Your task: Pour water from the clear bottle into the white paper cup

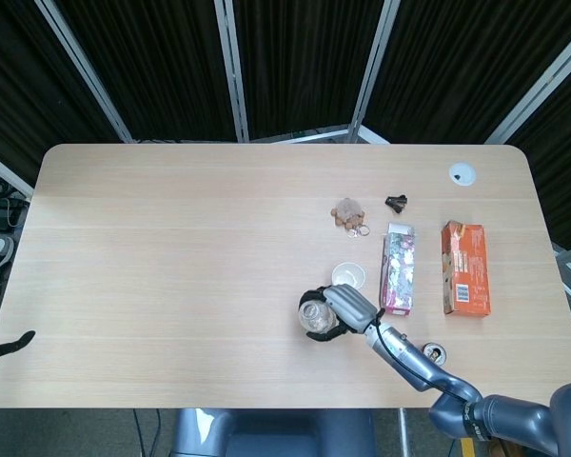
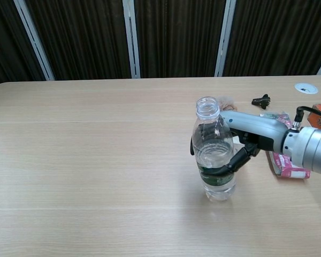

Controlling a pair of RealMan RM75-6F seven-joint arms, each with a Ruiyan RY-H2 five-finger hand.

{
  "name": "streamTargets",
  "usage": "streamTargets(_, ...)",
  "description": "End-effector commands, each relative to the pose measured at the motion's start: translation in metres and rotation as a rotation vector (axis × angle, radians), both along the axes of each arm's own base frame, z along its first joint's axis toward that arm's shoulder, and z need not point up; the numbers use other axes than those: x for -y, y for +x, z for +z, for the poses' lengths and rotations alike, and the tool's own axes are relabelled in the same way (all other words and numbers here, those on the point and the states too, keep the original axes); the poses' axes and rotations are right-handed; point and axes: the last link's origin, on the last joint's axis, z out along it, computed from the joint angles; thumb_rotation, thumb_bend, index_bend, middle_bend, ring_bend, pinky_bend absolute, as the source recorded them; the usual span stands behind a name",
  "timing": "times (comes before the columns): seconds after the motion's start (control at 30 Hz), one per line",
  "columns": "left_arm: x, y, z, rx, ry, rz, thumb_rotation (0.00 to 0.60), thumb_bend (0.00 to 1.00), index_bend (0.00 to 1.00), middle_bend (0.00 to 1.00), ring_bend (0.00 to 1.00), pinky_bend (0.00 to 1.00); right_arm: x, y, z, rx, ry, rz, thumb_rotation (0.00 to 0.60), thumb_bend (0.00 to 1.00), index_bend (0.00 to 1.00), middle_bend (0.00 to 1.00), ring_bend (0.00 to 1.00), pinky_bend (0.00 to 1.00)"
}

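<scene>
The clear bottle (image 1: 312, 317) stands upright with no cap and is about half full of water. My right hand (image 1: 348, 307) grips it around the dark label band; in the chest view the fingers (image 2: 241, 156) wrap the lower body of the bottle (image 2: 213, 155), whose base is at the tabletop. The white paper cup (image 1: 347, 275) stands upright just behind the bottle, slightly to the right, apart from it. In the chest view the cup is hidden behind my hand and arm. My left hand (image 1: 11, 345) shows only as a dark tip at the table's front left edge.
A pink patterned packet (image 1: 398, 269) and an orange box (image 1: 464, 268) lie right of the cup. Farther back sit a small brown object with rings (image 1: 348, 212), a black clip (image 1: 396, 202) and a white round grommet (image 1: 462, 172). A small drink can stands beside my right forearm.
</scene>
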Motion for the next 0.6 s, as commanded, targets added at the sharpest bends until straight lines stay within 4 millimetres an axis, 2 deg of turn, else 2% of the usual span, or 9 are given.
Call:
streamTargets(0.03,0.0,0.0,0.0,0.001,0.0,0.0,0.6,0.0,0.0,0.0,0.0,0.0,-0.001,-0.001,-0.002,0.005,0.004,0.008,0.6,0.7,0.44,0.61,0.49,0.45)
streamTargets(0.27,0.0,0.0,0.0,0.002,0.002,0.001,0.6,0.0,0.0,0.0,0.0,0.0,-0.002,-0.003,-0.002,0.012,0.004,0.006,0.6,0.69,0.43,0.6,0.48,0.45)
streamTargets(0.37,0.001,0.001,0.0,0.001,0.0,0.001,0.6,0.0,0.0,0.0,0.0,0.0,-0.002,-0.007,-0.002,0.009,0.01,-0.002,0.6,0.65,0.42,0.59,0.46,0.45)
streamTargets(0.47,0.002,0.001,-0.001,0.0,-0.001,0.0,0.6,0.0,0.0,0.0,0.0,0.0,-0.003,-0.009,-0.001,0.015,0.017,-0.004,0.6,0.49,0.4,0.54,0.4,0.45)
streamTargets(0.53,0.002,0.001,-0.001,0.0,-0.002,-0.001,0.6,0.0,0.0,0.0,0.0,0.0,-0.004,-0.01,0.0,0.021,0.027,-0.007,0.6,0.34,0.37,0.49,0.35,0.45)
streamTargets(0.6,0.002,0.002,-0.001,-0.002,-0.002,-0.002,0.6,0.0,0.0,0.0,0.0,0.0,-0.003,-0.012,0.001,0.02,0.026,-0.002,0.6,0.22,0.32,0.45,0.31,0.44)
